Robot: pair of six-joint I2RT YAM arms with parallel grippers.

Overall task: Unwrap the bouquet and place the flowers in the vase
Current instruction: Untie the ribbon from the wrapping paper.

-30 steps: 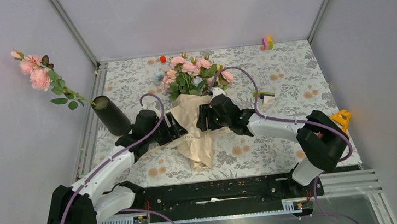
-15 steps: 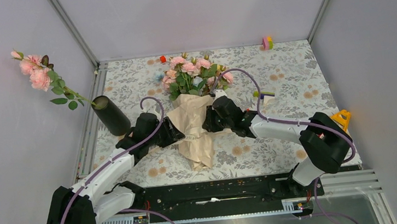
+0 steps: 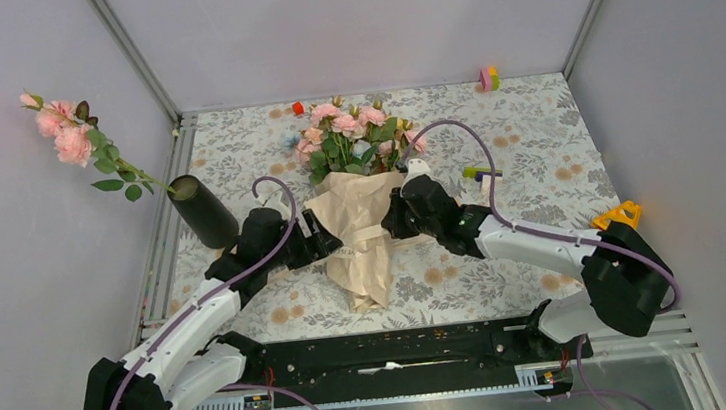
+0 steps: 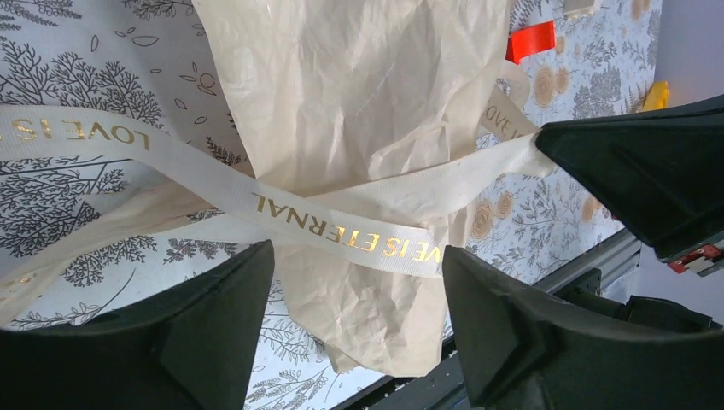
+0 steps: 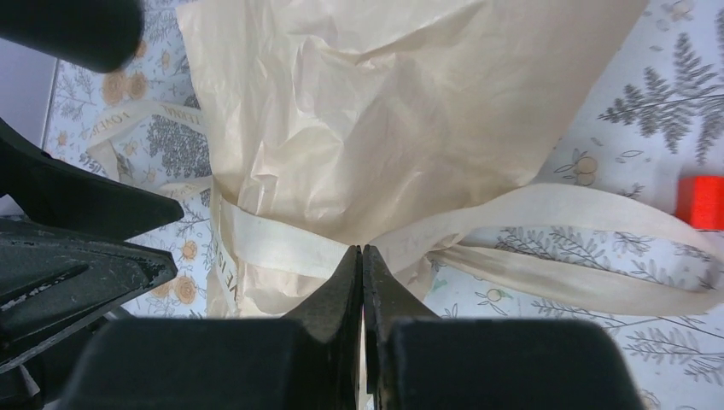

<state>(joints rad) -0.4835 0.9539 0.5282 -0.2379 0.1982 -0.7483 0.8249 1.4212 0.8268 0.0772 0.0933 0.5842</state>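
The bouquet (image 3: 359,205) of artificial roses in crinkled beige kraft paper lies mid-tabletop (image 3: 533,138), flower heads toward the far edge. The cream ribbon (image 4: 341,226) around the paper reads "LOVE IS ETERNAL" in gold capitals. The left tool (image 4: 357,252) stands wide open astride that ribbon, gripping nothing. The right tool (image 5: 362,252) is fully closed, pinching the ribbon at the wrap. The matte black cylindrical vase (image 3: 201,211) stands at the left edge, holding one pink-flowered stem (image 3: 71,138).

The grey floral-print tabletop (image 3: 534,148) is occupied by a crinkled beige kraft-paper bouquet (image 3: 356,231), a matte black cylindrical vase (image 3: 202,211) and small coloured blocks (image 3: 488,78).
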